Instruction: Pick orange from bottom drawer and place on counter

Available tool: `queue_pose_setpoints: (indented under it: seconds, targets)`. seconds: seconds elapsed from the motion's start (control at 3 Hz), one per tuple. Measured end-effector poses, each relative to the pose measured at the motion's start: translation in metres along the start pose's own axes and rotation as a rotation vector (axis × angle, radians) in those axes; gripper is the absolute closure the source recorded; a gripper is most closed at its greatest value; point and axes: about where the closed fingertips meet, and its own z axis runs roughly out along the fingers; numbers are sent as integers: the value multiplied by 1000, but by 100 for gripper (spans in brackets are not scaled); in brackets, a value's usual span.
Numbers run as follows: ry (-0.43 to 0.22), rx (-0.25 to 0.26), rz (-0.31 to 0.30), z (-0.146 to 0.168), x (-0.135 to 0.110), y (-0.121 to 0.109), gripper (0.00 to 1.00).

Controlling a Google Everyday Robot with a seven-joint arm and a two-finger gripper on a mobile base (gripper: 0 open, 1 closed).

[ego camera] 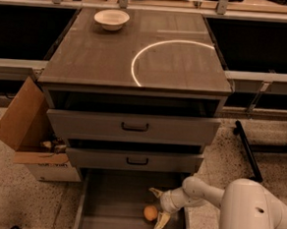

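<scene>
The orange [149,213] lies on the grey floor of the open bottom drawer [113,198], right of its middle and towards the front. My gripper [155,209] is down inside the drawer just right of the orange. It is open, with one finger [156,191] behind the orange and the other [161,221] in front of it at the right. The orange sits at the mouth of the fingers, and I cannot tell whether they touch it. The counter [98,59] with the white arc mark tops the cabinet.
A white bowl [111,19] stands at the counter's back left. The two upper drawers [132,127] are partly pulled out above the bottom one. An open cardboard box [26,133] stands left of the cabinet. A black bar [248,149] lies on the floor at the right.
</scene>
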Motion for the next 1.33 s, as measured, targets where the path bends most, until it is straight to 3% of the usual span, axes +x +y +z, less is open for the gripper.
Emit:
queue_pose_setpoints:
  seconds: [0.33,1.0,1.33]
  targets:
    - [9,20,-27,14,10,-9,0]
    - [28,7,-66,43,33,-12,0]
    - [36,-2,-83,52,36,-10,18]
